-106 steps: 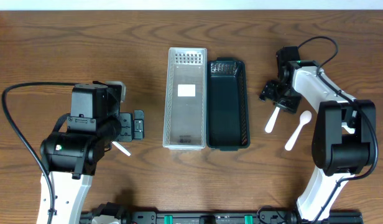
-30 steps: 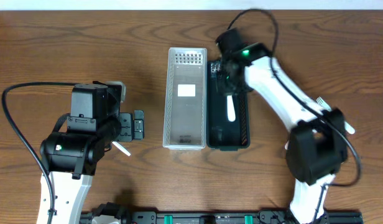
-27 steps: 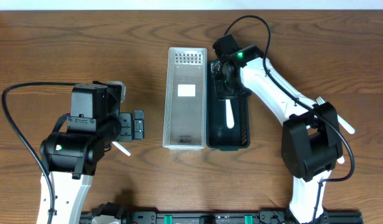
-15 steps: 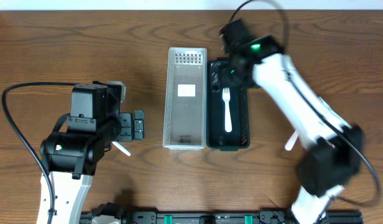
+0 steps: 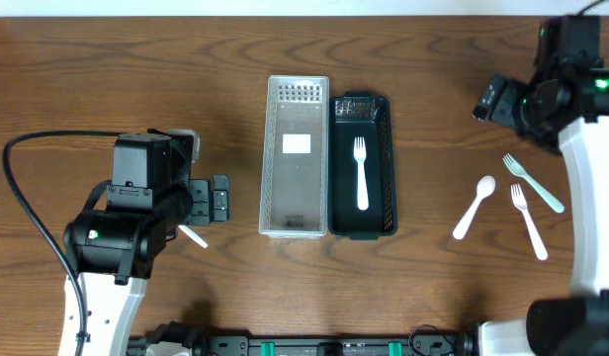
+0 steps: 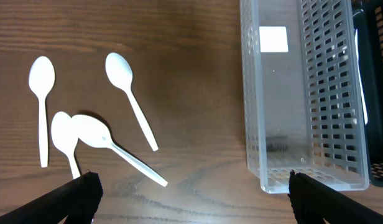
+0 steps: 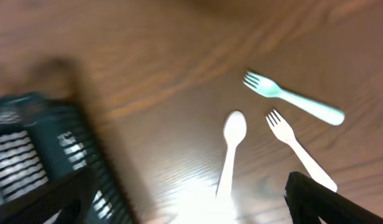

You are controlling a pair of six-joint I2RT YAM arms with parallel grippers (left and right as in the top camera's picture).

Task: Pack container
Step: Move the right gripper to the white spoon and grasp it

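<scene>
A clear basket (image 5: 295, 158) and a dark green basket (image 5: 362, 163) stand side by side at the table's middle. One white fork (image 5: 361, 173) lies in the green basket. At the right, on the table, lie a white spoon (image 5: 474, 208), a mint fork (image 5: 532, 183) and a white fork (image 5: 527, 220). My right gripper (image 5: 490, 99) is open and empty above them (image 7: 185, 205). My left gripper (image 5: 217, 198) is open and empty (image 6: 194, 196). Several white spoons (image 6: 130, 96) lie on the wood left of the clear basket (image 6: 303, 93).
The left arm's body hides most of the left spoons from above; one handle (image 5: 194, 235) sticks out. The right wrist view is blurred and shows the spoon (image 7: 230, 149), both forks and a corner of the green basket (image 7: 36, 155).
My right gripper carried a white fork over the green basket, let it go inside, then swung away to the far right, empty. The left arm has not moved.
</scene>
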